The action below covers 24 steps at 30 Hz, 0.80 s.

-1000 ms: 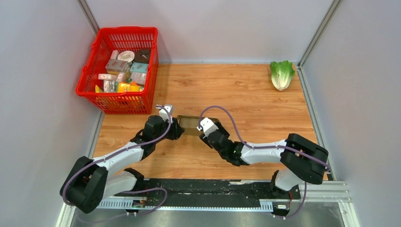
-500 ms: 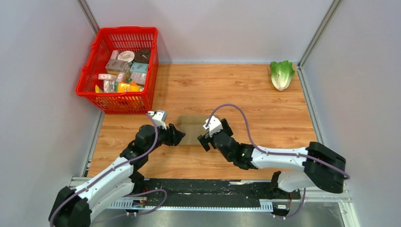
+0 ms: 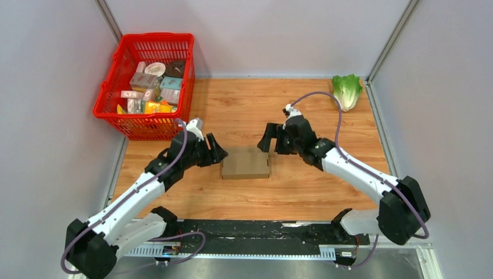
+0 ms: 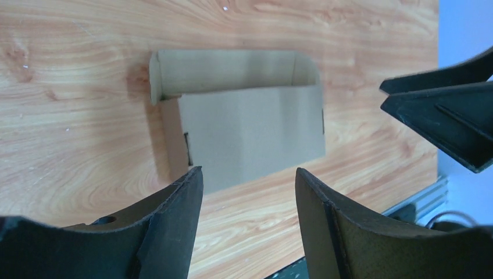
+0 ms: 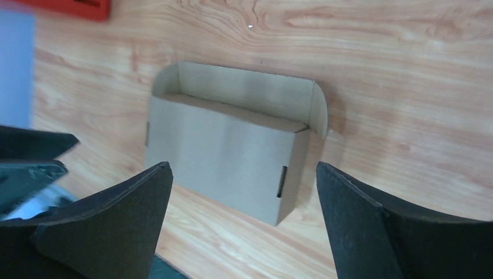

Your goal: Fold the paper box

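Left end effector [image 3: 217, 150] flanks the paper box [image 3: 246, 163], lengthwise left-right.

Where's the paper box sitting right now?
In the top view the paper box lies near the middle of the wooden table, between the left gripper and the right gripper, touched by neither.

1. You have let go of the paper box [image 3: 246, 163]; it now lies free on the tabletop [image 3: 314, 110].
2. Your left gripper [image 3: 216, 150] has spread its jaws and moved up.
3. Your right gripper [image 3: 272, 141] has spread wide and lifted away.
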Available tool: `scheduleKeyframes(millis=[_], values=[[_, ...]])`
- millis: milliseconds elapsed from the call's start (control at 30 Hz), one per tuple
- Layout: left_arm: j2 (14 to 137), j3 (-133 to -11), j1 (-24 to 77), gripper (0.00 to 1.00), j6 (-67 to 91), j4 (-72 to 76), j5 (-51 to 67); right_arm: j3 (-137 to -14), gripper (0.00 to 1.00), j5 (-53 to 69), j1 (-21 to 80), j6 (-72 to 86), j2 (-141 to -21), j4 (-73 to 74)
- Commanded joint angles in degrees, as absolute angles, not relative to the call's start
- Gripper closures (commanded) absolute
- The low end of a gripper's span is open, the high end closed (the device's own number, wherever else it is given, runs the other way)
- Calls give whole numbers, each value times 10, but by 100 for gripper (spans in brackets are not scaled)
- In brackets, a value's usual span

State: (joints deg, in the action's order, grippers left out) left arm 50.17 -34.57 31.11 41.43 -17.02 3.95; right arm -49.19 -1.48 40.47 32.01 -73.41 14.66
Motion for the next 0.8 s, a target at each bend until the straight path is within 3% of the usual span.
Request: scheduleKeyframes(millis=[0,133,533,767], values=[[580,-409,283,32,503,-246,33,-526,5,174,337,453,-792,240],[645,-422,257,32,518,-225,45,-541,9,226,326,486,-841,201],[758,-426,254,32,476,-122,107,-544,15,232,324,443,-933,135],[792,-418,253,33,433,-71,122,-538,27,226,325,418,-948,92]])
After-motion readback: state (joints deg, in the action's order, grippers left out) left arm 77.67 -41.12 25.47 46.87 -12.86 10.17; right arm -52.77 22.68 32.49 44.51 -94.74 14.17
